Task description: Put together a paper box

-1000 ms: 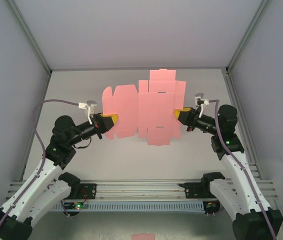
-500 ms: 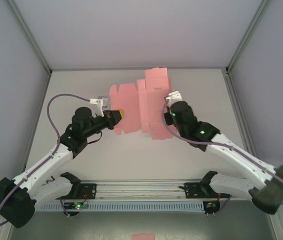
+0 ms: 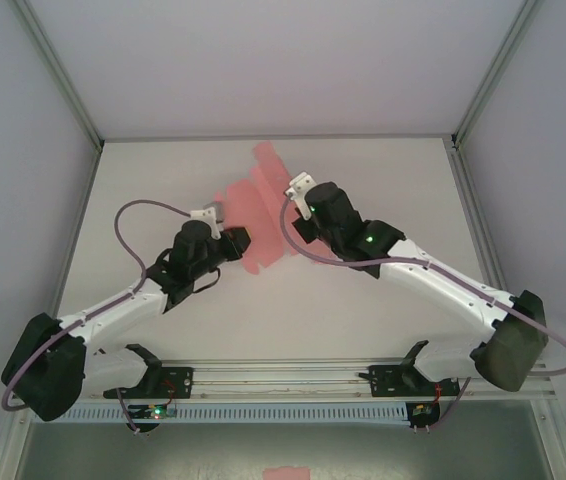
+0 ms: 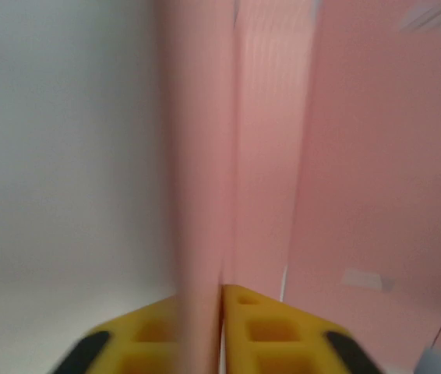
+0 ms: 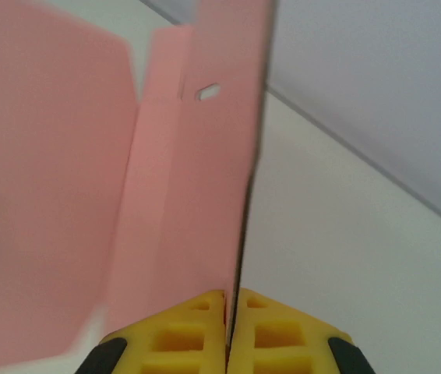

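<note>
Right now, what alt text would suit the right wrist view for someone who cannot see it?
The yellow right claw pinches one panel of the pink paper box, seen edge-on rising up the frame, its other panels folding away left. White table and grey wall lie to the right.

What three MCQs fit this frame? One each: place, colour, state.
1. Where is the paper box?
A. between the left gripper and right gripper
B. on the near rail
C. against the right wall

2. What colour are the right gripper's fingers?
A. blue
B. yellow
C. white

3. What is the left gripper's state?
A. open
B. shut on nothing
C. shut on the paper box

Answers:
1 A, the top view shows both arms meeting at the pink card.
2 B, yellow shows in the right wrist view.
3 C, the left wrist view shows card pinched between its fingers.
</note>
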You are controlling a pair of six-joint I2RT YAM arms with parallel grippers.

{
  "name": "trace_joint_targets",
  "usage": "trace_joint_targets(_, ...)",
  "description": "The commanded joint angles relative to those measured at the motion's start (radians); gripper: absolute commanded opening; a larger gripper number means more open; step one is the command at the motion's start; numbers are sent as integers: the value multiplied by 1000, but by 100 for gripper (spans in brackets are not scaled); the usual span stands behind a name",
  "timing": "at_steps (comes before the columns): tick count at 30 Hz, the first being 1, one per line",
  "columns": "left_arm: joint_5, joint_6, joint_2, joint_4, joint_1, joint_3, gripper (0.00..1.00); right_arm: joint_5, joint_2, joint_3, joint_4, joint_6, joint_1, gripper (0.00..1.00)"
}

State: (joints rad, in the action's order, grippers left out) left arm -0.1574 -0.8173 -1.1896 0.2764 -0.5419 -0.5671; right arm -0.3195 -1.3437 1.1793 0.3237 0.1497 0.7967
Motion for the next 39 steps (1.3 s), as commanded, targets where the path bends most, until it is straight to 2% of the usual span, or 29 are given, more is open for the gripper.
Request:
trace_joint_targets(1, 10, -19, -2, -112, -27, 34, 16, 91, -15, 83, -12, 172, 11, 0)
trace_joint_targets(2, 36, -21, 13, -147, -27, 39, 18, 94, -24, 102, 16, 205, 1, 0)
trace_joint_targets(4, 82, -21, 60, -215, -28, 59, 39, 133, -33, 119, 64, 303, -17, 0)
trace_joint_targets(6, 122, -22, 128, -280, -27, 82, 47, 189, -32, 120, 110, 433, -26, 0)
trace_joint_targets(8, 145, -23, 213, -357, -27, 100, 68, 200, -40, 128, 139, 525, -33, 0)
trace_joint_targets(11, 211, -26, 360, -517, -27, 110, 82, 198, -71, 193, 244, 620, -43, 0)
trace_joint_targets(13, 266, -25, 466, -616, -27, 108, 100, 226, -86, 227, 294, 680, -52, 0)
trace_joint_targets(18, 261, 39, 669, -705, -27, 74, 100, 335, -132, 340, 512, 864, -67, 0)
trace_joint_targets(20, 248, 56, 690, -693, -26, 36, 100, 365, -154, 369, 581, 960, -68, 0)
trace_joint_targets(22, 262, 57, 660, -693, -26, -20, 100, 367, -171, 371, 571, 1011, -70, 0)
trace_joint_targets(26, 309, 58, 537, -747, -26, -135, 100, 330, -201, 320, 400, 1056, -71, 0)
trace_joint_targets(31, 349, 68, 418, -753, -21, -188, 100, 311, -190, 122, 20, 1013, -77, 0)
trace_joint_targets(33, 300, 141, 403, -693, -15, -190, 100, 322, -180, 41, -94, 1012, -79, 0)
trace_joint_targets(34, 253, 215, 396, -665, -13, -198, 100, 354, -179, 30, -81, 1021, -84, 0)
trace_joint_targets(37, 119, 450, 350, -619, -12, -253, 100, 458, -212, 100, 87, 993, -113, 0)
trace_joint_targets(39, 59, 581, 296, -611, -12, -291, 98, 470, -242, 145, 159, 985, -125, 0)
